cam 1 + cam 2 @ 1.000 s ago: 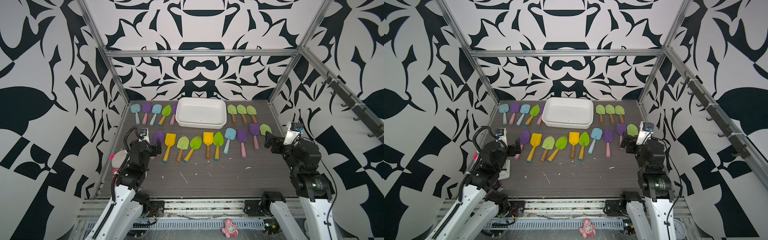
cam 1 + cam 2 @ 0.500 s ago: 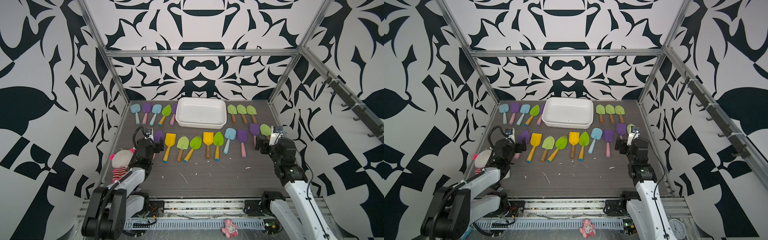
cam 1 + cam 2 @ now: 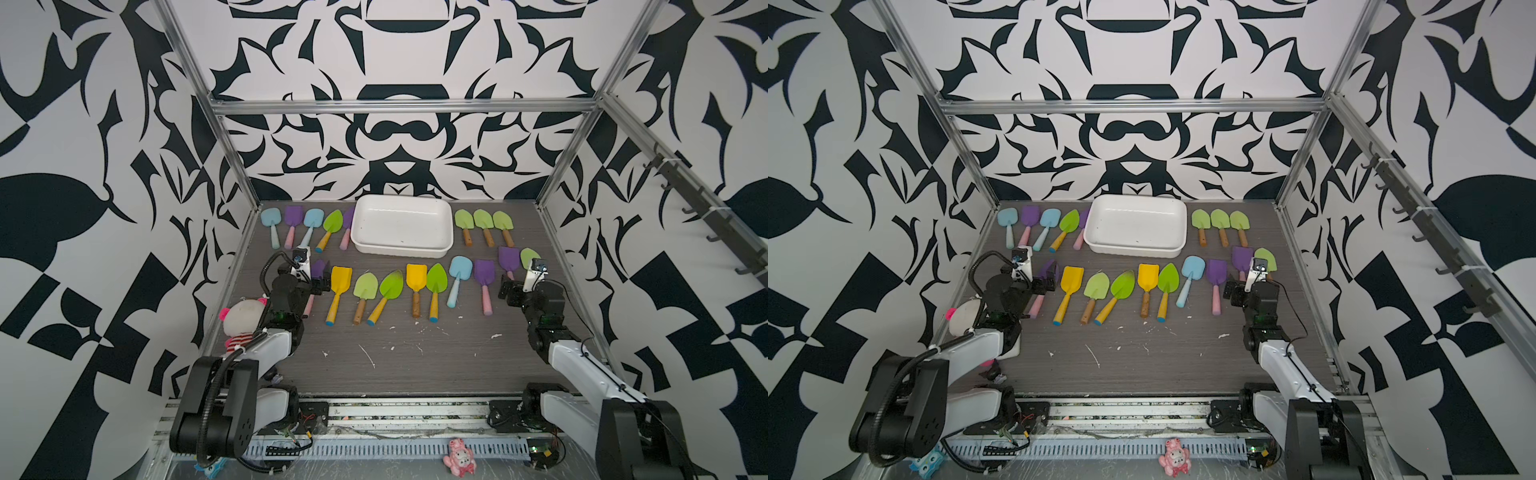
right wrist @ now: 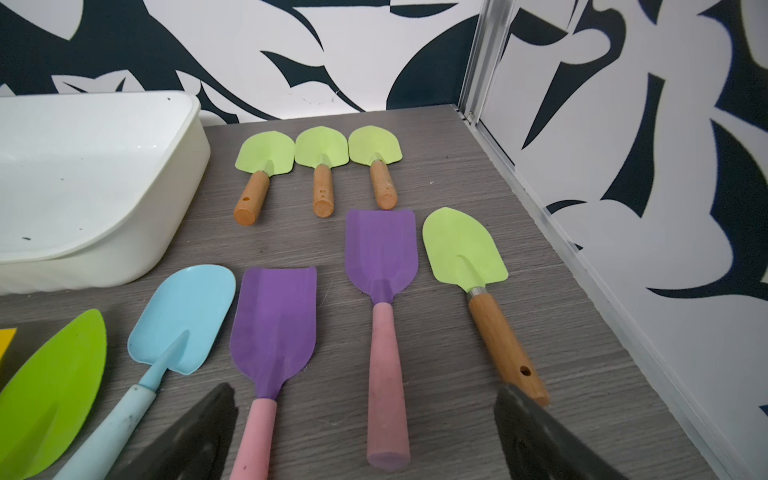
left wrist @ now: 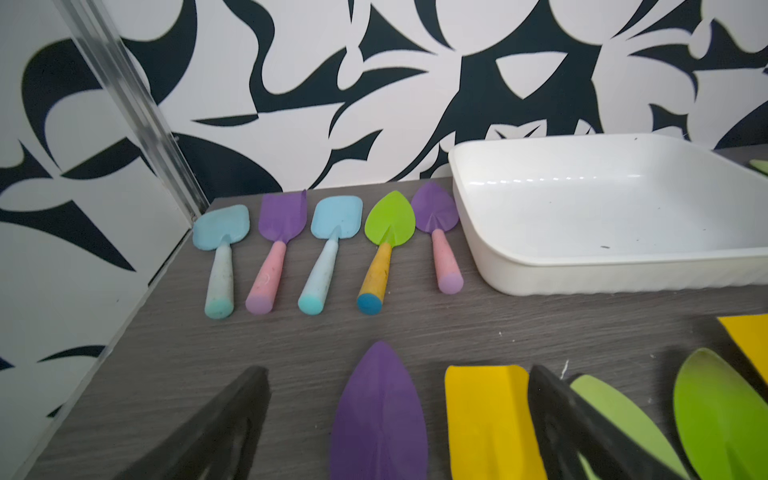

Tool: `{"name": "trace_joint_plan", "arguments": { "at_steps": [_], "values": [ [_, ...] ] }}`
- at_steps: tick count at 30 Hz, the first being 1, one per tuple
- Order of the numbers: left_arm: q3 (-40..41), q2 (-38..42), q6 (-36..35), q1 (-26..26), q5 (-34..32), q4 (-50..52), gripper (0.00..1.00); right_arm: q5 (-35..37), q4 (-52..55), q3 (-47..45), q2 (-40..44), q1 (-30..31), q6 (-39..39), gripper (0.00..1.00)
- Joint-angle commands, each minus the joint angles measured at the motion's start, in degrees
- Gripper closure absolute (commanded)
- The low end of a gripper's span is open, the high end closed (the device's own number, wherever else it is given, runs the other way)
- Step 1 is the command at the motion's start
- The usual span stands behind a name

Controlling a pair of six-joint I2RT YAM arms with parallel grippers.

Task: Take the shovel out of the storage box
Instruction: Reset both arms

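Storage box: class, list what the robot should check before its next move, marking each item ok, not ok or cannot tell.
1. Shovels all lie on the table, outside the storage box: ok.
2. Storage box sits flat and upright: ok.
3. Left gripper open, holding nothing: ok.
4. Right gripper open, holding nothing: ok.
5. Left gripper clear of the purple shovel below it: cannot tell.

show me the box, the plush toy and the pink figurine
box [image 3: 401, 250]: in a top view, on its front wall
plush toy [image 3: 243, 314]: in a top view, on its head
pink figurine [image 3: 458, 456]: in a top view, on its body
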State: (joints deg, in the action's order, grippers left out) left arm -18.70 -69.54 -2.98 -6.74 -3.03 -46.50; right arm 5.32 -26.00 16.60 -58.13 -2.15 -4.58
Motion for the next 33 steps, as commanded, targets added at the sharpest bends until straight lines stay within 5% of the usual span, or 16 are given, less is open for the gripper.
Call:
{"name": "trace_joint_plan", "arguments": {
  "at_steps": [1,16,24,33],
  "values": [
    [2.4,-0.9,-1.5,0.4,1.9,-0.2,0.01,1.5,-8.4,-0.6,-1.2,0.1,-0.2,0.0],
    [6.1,-21.6,-0.9,2.9,6.0,-25.3,0.01,-0.1,-27.4,-7.1,-11.7,0.8,0.4,0.0],
    [4.8,-20.4,-0.5,3.7,7.0,-20.7,0.01,1.4,-42.6,-8.4,-23.6,2.5,-0.2,0.0],
    [1.0,-19.8,-0.5,5.4,12.4,-12.8,0.01,7.6,-39.9,-5.5,-27.7,3.4,-1.3,0.01]
  ]
}}
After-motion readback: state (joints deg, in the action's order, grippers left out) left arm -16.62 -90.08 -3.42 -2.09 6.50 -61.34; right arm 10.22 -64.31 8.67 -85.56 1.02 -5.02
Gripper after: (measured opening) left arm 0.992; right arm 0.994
